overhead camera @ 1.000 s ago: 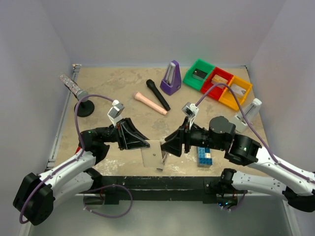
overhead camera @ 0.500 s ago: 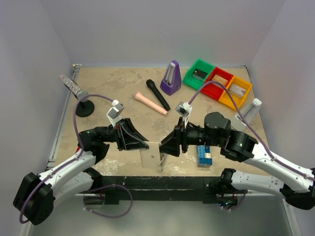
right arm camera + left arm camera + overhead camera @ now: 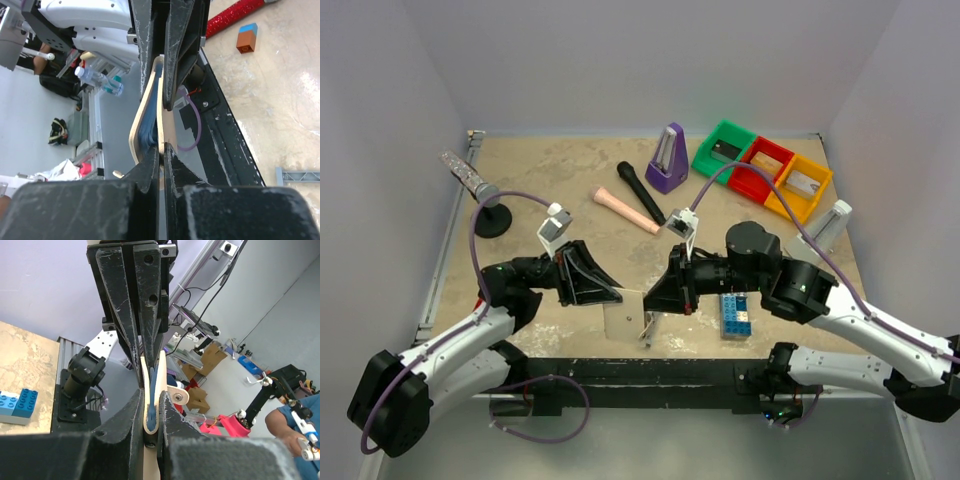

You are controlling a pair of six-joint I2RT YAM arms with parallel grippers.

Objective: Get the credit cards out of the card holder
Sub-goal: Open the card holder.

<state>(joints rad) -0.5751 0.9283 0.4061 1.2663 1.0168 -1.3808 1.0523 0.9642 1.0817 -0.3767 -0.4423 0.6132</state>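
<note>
The card holder (image 3: 626, 323) hangs edge-up over the table's near edge, held between both arms. It looks pale outside and blue inside. My left gripper (image 3: 617, 295) is shut on its left edge; in the left wrist view both pale panels and the blue lining (image 3: 152, 390) sit pinched between the fingers (image 3: 151, 399). My right gripper (image 3: 649, 300) is shut on the opposite side. In the right wrist view its jaws (image 3: 161, 150) clamp one thin straight pale panel, while the other panel (image 3: 140, 122) bows outward past the left finger. No credit cards show apart from the holder's layers.
A blue-and-white brick stack (image 3: 736, 315) lies just right of the right gripper. Further back are a pink cylinder (image 3: 626, 210), a black microphone (image 3: 640, 192), a purple metronome (image 3: 667, 158) and green, red and yellow bins (image 3: 762, 168). A black stand (image 3: 492, 220) is at the left.
The right arm has moved left onto the holder and its jaws have gone from open to shut on one panel. The left arm and its grip have not moved.
</note>
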